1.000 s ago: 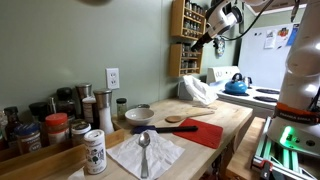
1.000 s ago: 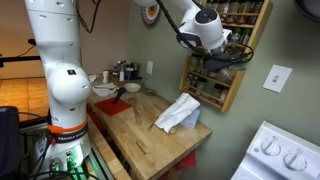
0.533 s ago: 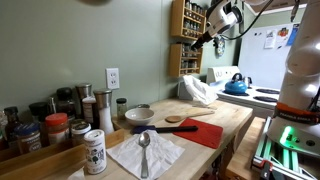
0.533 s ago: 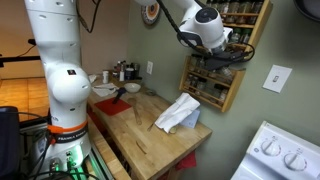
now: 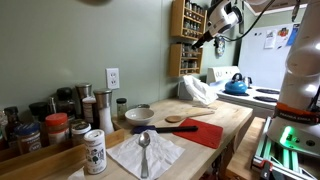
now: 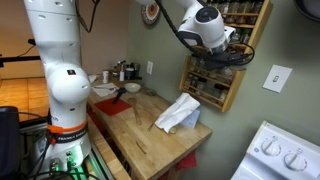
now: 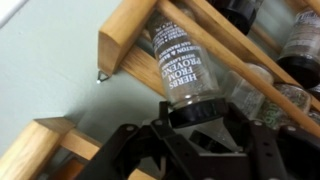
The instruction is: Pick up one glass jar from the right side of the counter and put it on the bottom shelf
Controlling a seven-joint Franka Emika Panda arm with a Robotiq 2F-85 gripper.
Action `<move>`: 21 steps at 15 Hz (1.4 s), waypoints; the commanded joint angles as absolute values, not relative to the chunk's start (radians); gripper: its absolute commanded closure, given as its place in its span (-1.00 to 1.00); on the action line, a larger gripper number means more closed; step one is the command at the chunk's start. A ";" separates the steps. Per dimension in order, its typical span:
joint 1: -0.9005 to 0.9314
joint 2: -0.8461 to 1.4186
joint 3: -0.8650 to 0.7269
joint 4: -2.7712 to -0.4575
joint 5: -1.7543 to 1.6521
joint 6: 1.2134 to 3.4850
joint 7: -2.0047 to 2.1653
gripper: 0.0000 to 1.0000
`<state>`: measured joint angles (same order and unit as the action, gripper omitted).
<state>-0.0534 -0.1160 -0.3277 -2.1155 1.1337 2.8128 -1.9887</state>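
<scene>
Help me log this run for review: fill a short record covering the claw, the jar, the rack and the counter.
jar: glass, label mentions Provence, tilted, held with its base in the rack
claw: shut on the jar, at its lid end
rack: wooden, stocked with spice jars; held jar near mid-height, not yet on the bottom shelf
counter: white cloth, red mat, wooden spoon, more jars

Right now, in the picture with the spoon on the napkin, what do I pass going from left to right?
bunch of spice jars → white labelled jar → spoon → crumpled white cloth → blue kettle
</scene>
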 commanded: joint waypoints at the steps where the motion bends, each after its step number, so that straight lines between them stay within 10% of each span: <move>1: -0.067 -0.108 -0.338 -2.105 1.147 2.827 -1.910 0.35; 21: -0.094 -0.061 -0.304 -2.051 0.915 2.876 -1.156 0.35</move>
<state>-0.0942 -0.0902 -0.3176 -2.0711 0.9435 2.8360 -1.2283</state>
